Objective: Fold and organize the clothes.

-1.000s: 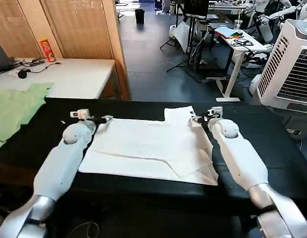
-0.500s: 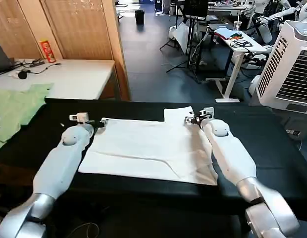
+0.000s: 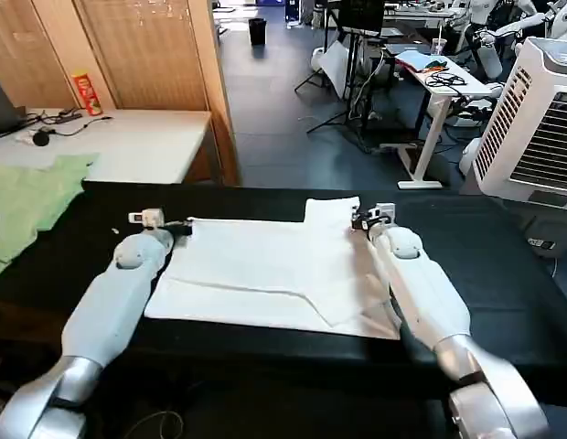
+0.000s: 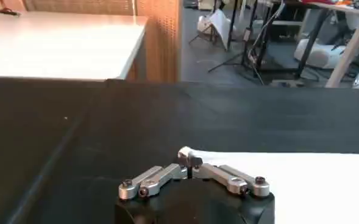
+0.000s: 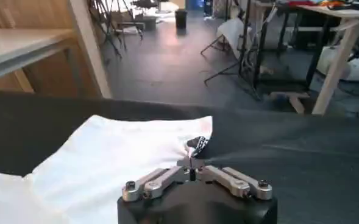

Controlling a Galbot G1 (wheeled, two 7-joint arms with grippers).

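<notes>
a: where's the white t-shirt (image 3: 274,274)?
b: flat on the black table (image 3: 503,247), partly folded.
a: and the grippers?
b: the left gripper (image 4: 190,159) is pinched closed on the shirt's far left corner, the right gripper (image 5: 194,153) closed on its far right edge.

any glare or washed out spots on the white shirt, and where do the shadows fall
Head view: the white cotton T-shirt is bright and nearly featureless, with faint fold shading and a shadow beside the right arm; the arms darken the black table beside them. Left wrist view: the shirt corner at the left gripper looks blown out. Right wrist view: soft shading, right gripper pinching fabric.
</notes>
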